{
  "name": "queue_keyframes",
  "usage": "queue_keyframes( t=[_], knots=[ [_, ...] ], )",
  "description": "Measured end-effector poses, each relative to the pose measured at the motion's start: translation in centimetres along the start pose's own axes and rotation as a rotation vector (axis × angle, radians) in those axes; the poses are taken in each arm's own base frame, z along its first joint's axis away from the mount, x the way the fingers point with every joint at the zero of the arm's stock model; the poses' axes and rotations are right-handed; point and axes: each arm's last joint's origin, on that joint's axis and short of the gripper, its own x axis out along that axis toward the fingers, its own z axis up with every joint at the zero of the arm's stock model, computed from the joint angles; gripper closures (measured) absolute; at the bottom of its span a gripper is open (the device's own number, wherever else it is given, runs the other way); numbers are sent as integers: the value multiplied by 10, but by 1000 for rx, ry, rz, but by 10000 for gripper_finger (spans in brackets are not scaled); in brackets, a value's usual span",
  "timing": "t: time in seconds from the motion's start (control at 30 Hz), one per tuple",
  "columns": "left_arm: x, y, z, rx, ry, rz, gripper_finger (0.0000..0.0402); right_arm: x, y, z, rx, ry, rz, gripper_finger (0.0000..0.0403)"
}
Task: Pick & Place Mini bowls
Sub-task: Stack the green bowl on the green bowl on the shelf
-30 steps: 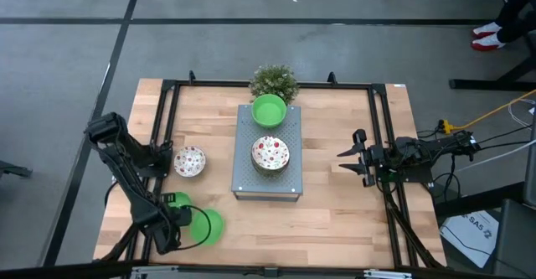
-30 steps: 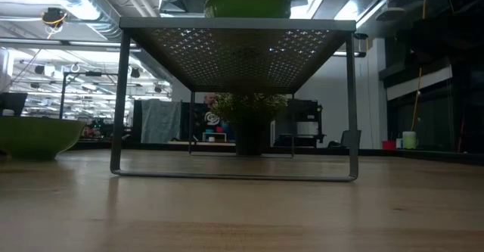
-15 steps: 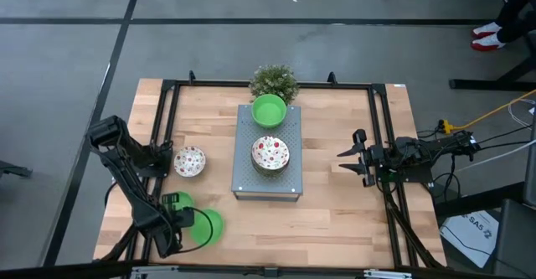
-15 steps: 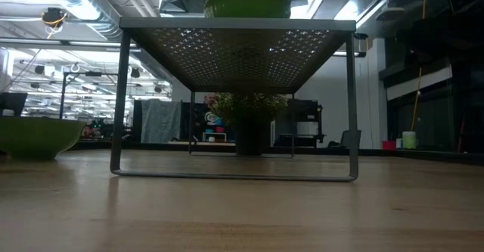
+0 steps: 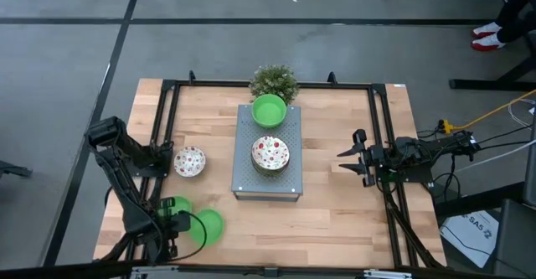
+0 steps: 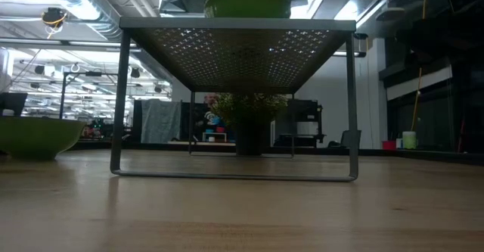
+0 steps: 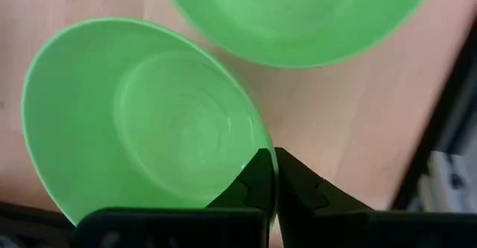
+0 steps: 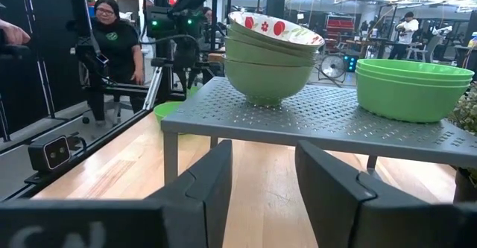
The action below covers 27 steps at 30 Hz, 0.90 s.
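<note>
Near front-left table corner: left gripper (image 7: 270,175) has its fingers pinched together on the rim of a plain green mini bowl (image 7: 141,121), a second green bowl (image 5: 208,225) lying just beside it on the wooden table (image 5: 335,212); a rim pinch looks chosen because the bowl is too wide to span. Further back, one speckled bowl (image 5: 189,161) sits alone on the table left of the grey perforated riser (image 5: 243,174), which carries a speckled-topped stack (image 5: 270,153) and a green stack (image 5: 269,110), presumably the drop-off. Right gripper (image 5: 347,163) waits at the right side with fingers apart; potted plant (image 5: 274,82) stands at the far edge.
</note>
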Motion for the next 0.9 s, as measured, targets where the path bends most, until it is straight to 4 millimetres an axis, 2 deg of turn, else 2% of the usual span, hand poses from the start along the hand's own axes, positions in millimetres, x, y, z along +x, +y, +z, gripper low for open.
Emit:
queue_keyframes(
  t=[0.23,0.57,0.7,0.9],
  knots=[
    [-20,-8,0,17,-33,5,399,0,0,0,0,0,0,256],
    [-74,6,7,-25,-132,117,399,0,0,0,0,0,0,256],
    [-97,15,10,-52,-233,114,399,0,0,0,0,0,0,256],
    [-134,30,17,-88,-439,21,399,0,0,0,0,0,0,256]
  ],
)
